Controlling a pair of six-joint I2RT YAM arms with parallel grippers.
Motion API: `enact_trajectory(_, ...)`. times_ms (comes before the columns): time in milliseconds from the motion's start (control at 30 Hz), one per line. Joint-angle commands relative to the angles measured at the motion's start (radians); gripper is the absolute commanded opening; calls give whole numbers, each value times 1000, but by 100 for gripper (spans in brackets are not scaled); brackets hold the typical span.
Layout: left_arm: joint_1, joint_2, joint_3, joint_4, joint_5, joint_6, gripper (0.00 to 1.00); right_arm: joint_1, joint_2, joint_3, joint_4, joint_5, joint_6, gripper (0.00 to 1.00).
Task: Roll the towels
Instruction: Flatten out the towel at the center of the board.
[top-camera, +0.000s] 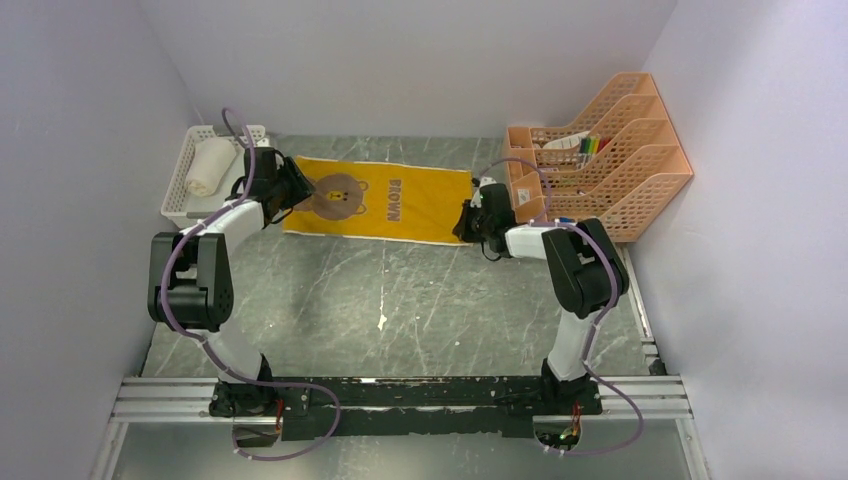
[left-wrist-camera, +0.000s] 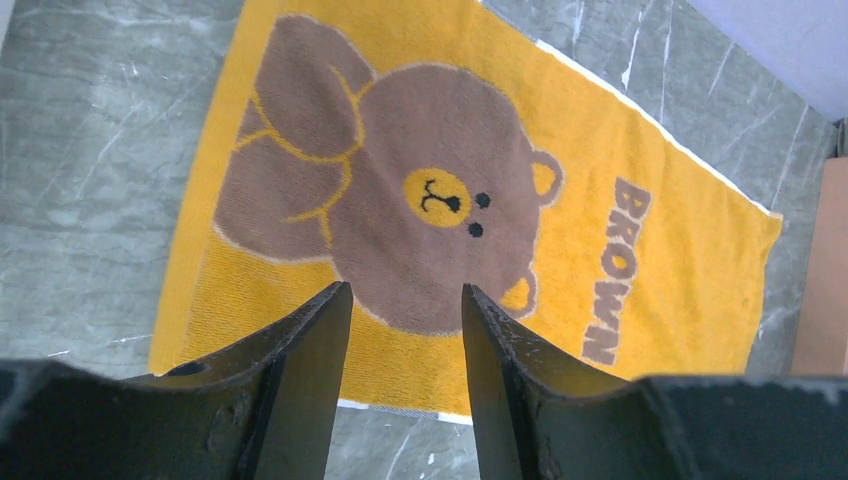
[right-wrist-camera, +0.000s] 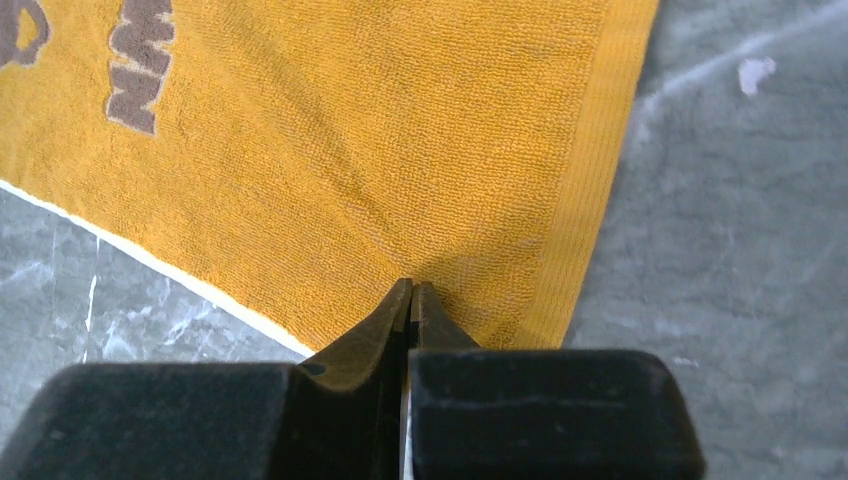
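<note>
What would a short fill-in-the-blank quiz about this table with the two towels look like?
1. The yellow towel lies spread flat, and the word on it reads ____.
2. The white towel sits rolled up in a white ____.
3. The gripper pinching the yellow towel's end belongs to the ____ arm.
4. The left gripper, jaws apart, hangs over the picture of a ____.
Missing words: BROWN, basket, right, bear.
</note>
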Motion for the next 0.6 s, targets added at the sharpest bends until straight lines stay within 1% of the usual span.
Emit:
enact_trajectory(0, 5, -25, 8, 28, -53, 3, 55, -31, -15, -79, -105, 73, 22, 0)
enact_trajectory(300, 6, -25, 28, 1, -103, 29, 55, -81, -54, -120, -144, 103, 14, 0)
enact_trajectory(433, 14, -14, 45, 3, -113, 46, 57, -84, -68, -111, -121, 58, -2, 0)
enact_trajectory(500, 24, 5, 70, 6, -88, 96, 60, -85, -81, -91, -104, 10, -21, 9)
enact_trajectory(533, 28, 22, 93, 4, -62, 141, 61, -85, -86, -72, -106, -5, -26, 15)
enact_trajectory(567, 30, 45, 132, -23, -41, 208, 64, -84, -91, -49, -114, -11, -30, 23)
